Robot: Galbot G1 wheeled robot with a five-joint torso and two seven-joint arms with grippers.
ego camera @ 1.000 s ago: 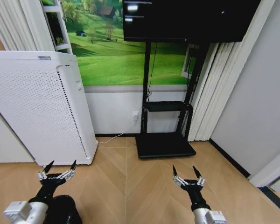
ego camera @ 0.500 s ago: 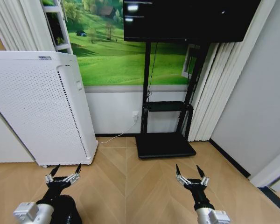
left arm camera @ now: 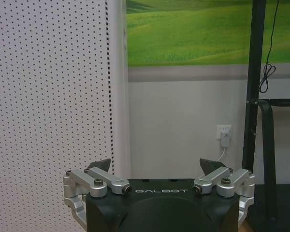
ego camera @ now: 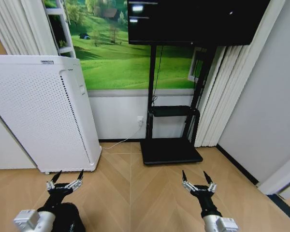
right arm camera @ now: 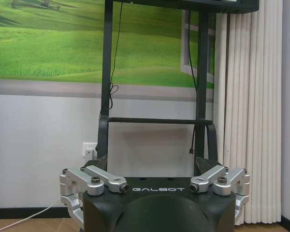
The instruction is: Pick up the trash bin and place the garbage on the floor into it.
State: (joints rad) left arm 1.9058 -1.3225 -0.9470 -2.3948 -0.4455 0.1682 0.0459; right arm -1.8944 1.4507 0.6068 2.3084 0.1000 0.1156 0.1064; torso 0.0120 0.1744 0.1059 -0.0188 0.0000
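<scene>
White perforated appliance [ego camera: 43,113]: stands upright at 10 o'clock in the head view, against the wall; a small label on its top edge is too small to read.
Left gripper [ego camera: 65,180]: low at 7 o'clock in the head view, above the wooden floor [ego camera: 135,193], fingers spread apart and holding nothing; its tips point toward 12 o'clock, at the appliance's base.
Trash bin [ego camera: 65,217]: a dark rounded shape at the bottom edge near 7 o'clock, just under the left arm; its long axis and which way it points cannot be told.
Writing, left wrist view: "GALBOT" printed on the black gripper body [left arm camera: 162,190], between the two silver finger links.
Landscape mural [ego camera: 121,53]: green hills on the wall at 12 o'clock.
Black TV stand [ego camera: 170,135]: upright at 12 o'clock, with a dark screen [ego camera: 193,19] at the top.
Wall socket [ego camera: 140,119]: just beside the stand's pole, with a white cable running to the floor.
Right gripper [ego camera: 197,181]: low at 5 o'clock, fingers apart, empty, tips toward 12 o'clock.
Writing, right wrist view: "GALBOT" on its body [right arm camera: 157,189].
White curtain [ego camera: 217,96]: hangs at 2 o'clock.
</scene>
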